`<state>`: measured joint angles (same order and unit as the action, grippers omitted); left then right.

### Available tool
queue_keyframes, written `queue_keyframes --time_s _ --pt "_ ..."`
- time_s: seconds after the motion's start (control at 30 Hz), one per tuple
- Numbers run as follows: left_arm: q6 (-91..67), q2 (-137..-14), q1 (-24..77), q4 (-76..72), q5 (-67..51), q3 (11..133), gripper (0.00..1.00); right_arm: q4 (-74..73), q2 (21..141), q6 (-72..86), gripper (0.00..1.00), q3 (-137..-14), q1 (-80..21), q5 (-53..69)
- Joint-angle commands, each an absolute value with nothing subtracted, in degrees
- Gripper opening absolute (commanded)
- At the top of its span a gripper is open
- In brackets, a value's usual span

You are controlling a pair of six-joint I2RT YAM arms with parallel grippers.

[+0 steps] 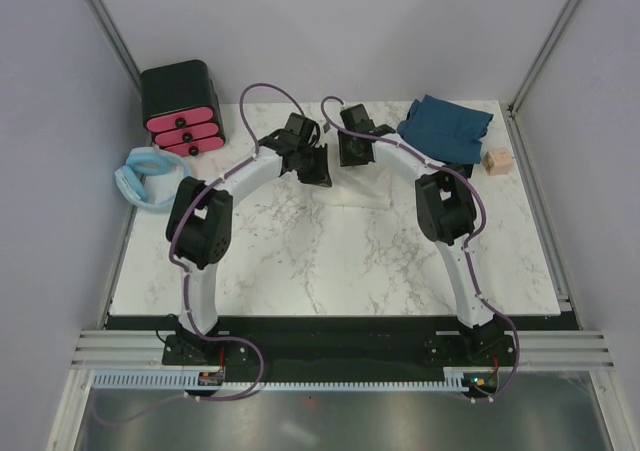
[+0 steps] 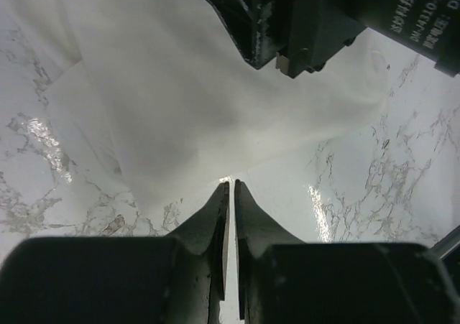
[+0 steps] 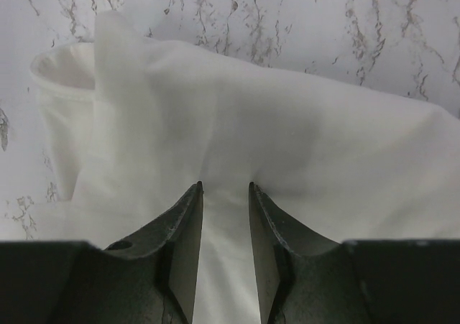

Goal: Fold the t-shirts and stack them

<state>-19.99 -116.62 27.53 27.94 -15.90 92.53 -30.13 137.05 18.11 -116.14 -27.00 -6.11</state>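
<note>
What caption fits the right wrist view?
Right gripper part open at a fold of the cream-white t-shirt on the marble table.

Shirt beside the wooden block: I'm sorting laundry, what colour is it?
Dark teal-blue shirt, best in the top external view.

The white t-shirt (image 3: 302, 137) is soft, matt cloth, smooth with gentle creases. The teal t-shirt (image 1: 445, 123), upper right of the top view, is matt cloth too. The table (image 1: 330, 261) is glossy and marble-patterned and catches glare. The black box (image 1: 180, 96), upper left, is shiny plastic. The small block (image 1: 497, 161) at right looks like bare wood, though it is tiny.
</note>
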Motion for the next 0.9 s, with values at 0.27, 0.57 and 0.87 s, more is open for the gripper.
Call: queue_keyframes --time_s 0.27,0.57,0.87 --pt "-21.7 -122.2 26.8 23.5 -14.1 86.9 0.02 -28.5 140.5 18.5 0.4 -115.5 -27.4 -5.9" --pt "-23.5 -128.1 26.8 32.2 -17.8 91.0 0.02 -31.2 142.0 18.4 0.39 -115.5 -27.2 -8.9" --pt "-23.0 -127.0 26.8 35.9 -19.8 87.6 0.02 -34.0 143.7 20.6 0.39 -117.9 -26.2 -12.0"
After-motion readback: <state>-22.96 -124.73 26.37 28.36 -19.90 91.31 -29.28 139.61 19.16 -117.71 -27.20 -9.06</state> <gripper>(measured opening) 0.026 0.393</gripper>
